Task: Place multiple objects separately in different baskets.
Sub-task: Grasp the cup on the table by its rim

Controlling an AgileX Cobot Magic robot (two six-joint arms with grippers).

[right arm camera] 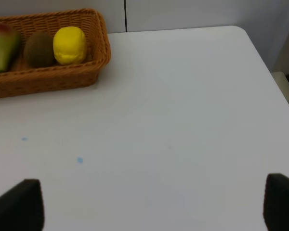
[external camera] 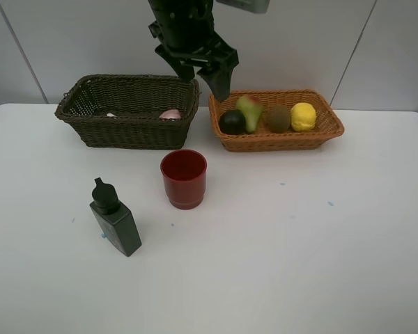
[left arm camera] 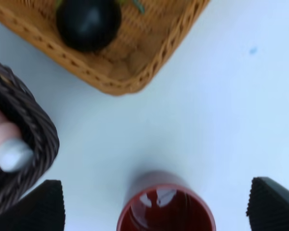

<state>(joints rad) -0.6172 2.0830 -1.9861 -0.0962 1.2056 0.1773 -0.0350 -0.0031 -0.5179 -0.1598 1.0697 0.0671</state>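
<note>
One red cup (external camera: 183,179) — upright, empty

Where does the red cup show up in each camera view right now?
Exterior high: red cup near the picture's centre, on the table.
Left wrist: red cup seen from above, framed by the two fingers.
Right wrist: not in it.
Shared landmark: the orange-tan basket.
</note>
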